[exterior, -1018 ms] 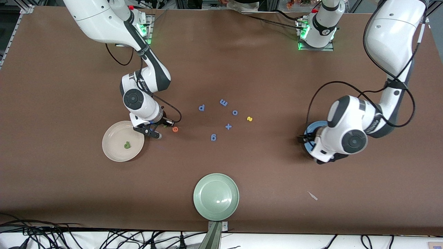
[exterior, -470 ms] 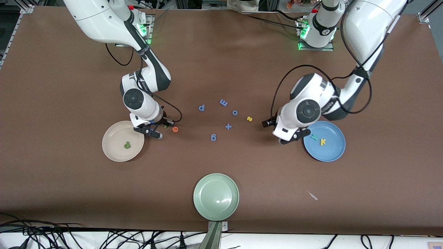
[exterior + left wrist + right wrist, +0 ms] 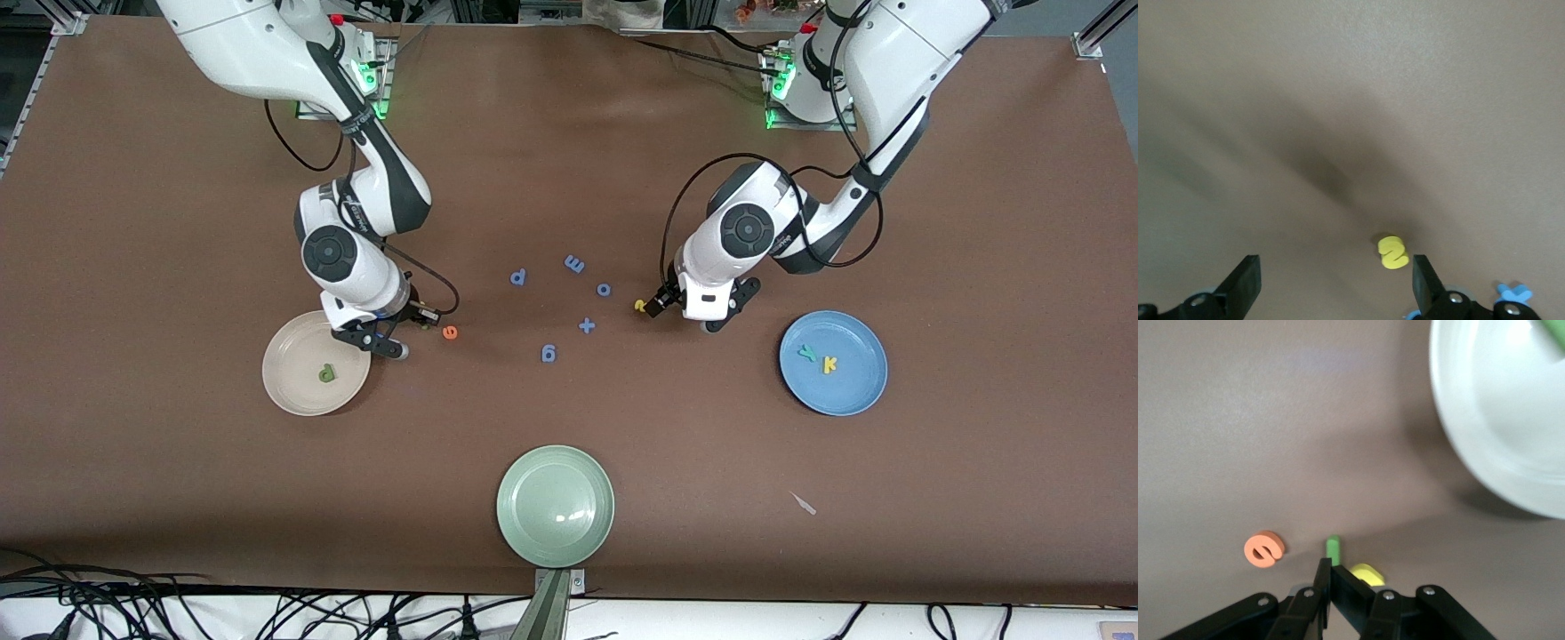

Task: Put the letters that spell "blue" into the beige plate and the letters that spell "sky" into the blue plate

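In the right wrist view my right gripper (image 3: 1331,567) is shut on the thin green l (image 3: 1333,549), whose end sticks out past the fingertips. Under it lies the yellow u (image 3: 1367,573), and the orange e (image 3: 1263,549) is beside them. This gripper (image 3: 382,345) hangs at the rim of the beige plate (image 3: 293,396), which holds the dark green b (image 3: 328,374). My left gripper (image 3: 725,311) is open over the table. The yellow s (image 3: 1393,252) lies between its fingers (image 3: 1245,283), close to one of them. The blue plate (image 3: 853,391) holds the teal y (image 3: 807,352) and yellow k (image 3: 829,364).
Several all-blue letters (image 3: 586,325) lie scattered mid-table between the two grippers. A pale green plate (image 3: 533,480) sits near the front edge. A small white scrap (image 3: 803,503) lies nearer the camera than the blue plate.
My left arm swung from over the blue plate to the yellow s, uncovering the y and k. My right gripper shut on the green l and shifted slightly.
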`<state>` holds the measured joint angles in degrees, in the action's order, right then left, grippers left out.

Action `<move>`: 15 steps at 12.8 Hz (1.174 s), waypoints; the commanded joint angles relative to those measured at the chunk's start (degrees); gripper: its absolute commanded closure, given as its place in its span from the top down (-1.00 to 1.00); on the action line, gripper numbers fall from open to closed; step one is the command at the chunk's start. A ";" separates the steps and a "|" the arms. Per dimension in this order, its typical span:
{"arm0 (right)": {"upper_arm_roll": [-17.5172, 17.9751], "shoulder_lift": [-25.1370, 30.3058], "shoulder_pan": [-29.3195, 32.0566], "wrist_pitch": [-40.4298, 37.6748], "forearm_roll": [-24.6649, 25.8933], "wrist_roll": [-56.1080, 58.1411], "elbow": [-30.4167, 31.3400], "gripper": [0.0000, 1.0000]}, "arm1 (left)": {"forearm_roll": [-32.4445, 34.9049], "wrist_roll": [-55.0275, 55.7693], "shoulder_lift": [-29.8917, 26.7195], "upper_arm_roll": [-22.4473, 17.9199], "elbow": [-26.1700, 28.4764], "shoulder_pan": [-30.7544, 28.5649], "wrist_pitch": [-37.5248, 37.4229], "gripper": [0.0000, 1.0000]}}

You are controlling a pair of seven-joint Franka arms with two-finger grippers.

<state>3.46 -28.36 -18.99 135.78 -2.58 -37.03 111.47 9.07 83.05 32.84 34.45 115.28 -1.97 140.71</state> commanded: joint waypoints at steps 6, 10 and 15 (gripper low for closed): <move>-4.17 1.47 0.62 -8.96 -0.31 8.56 -3.80 -0.47 | 4.52 11.76 3.98 -5.08 -0.31 8.02 7.65 1.00; -3.64 -0.28 -0.17 -1.08 -0.49 5.94 0.40 0.76 | 8.33 14.95 4.78 -6.94 -1.54 9.71 7.56 0.45; -0.22 -1.07 -1.31 2.56 -0.40 -4.07 -1.50 0.79 | 8.42 14.69 5.04 -6.94 -1.72 10.41 7.56 -0.74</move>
<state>1.70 -29.64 -19.85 138.51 -2.74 -36.60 112.14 15.38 96.35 37.23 28.19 113.90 7.21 148.34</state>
